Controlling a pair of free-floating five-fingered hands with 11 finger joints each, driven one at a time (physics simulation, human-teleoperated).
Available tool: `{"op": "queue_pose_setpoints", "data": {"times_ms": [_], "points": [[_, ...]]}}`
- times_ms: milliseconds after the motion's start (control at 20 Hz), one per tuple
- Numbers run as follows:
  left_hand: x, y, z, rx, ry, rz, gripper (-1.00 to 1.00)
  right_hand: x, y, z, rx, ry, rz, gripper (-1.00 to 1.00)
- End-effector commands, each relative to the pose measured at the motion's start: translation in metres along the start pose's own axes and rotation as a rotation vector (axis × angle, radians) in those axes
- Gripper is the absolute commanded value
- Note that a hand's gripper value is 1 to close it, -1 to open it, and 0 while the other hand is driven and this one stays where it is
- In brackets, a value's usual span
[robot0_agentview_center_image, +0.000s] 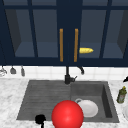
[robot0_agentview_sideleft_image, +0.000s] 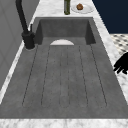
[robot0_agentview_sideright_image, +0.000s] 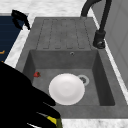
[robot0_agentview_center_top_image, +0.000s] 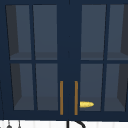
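Observation:
My left hand (robot0_agentview_center_image: 40, 119) hovers at the sink's front edge, left of a big red ball (robot0_agentview_center_image: 67, 115). It also shows off the drainboard's front edge (robot0_agentview_sideleft_image: 122, 63) and at the far end (robot0_agentview_sideright_image: 19, 17), its fingers relaxed and holding nothing. My right hand (robot0_agentview_sideright_image: 22, 102) looms large at the near end, fingers stretched out above a green bottle (robot0_agentview_sideright_image: 55, 121); a sliver of this hand (robot0_agentview_center_image: 126, 79) sits above the bottle (robot0_agentview_center_image: 121, 95). A white plate (robot0_agentview_center_image: 88, 108) (robot0_agentview_sideright_image: 66, 88) lies in the basin. A small red thing (robot0_agentview_sideright_image: 36, 74) sits by the basin's front wall.
A black faucet (robot0_agentview_center_image: 67, 75) (robot0_agentview_sideright_image: 100, 32) stands behind the grey sink (robot0_agentview_center_image: 45, 92). A yellow object (robot0_agentview_center_image: 86, 50) (robot0_agentview_center_top_image: 86, 104) lies inside the closed dark blue glass-door wall cabinet (robot0_agentview_center_top_image: 67, 50). A plate with a brown item (robot0_agentview_sideleft_image: 80, 7) sits on the counter beside the bottle (robot0_agentview_sideleft_image: 67, 6).

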Motion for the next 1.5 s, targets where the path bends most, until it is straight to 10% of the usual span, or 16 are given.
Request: {"op": "queue_pose_setpoints", "data": {"times_ms": [0, 1450], "points": [[0.000, 0.000, 0.000, 0.000, 0.000, 0.000, 0.00, 0.016, 0.003, -0.004, 0.001, 0.017, 0.019, -1.00], [0.000, 0.000, 0.000, 0.000, 0.000, 0.000, 0.00, 0.044, 0.026, -0.025, 0.004, -0.012, 0.003, -1.00]]}}
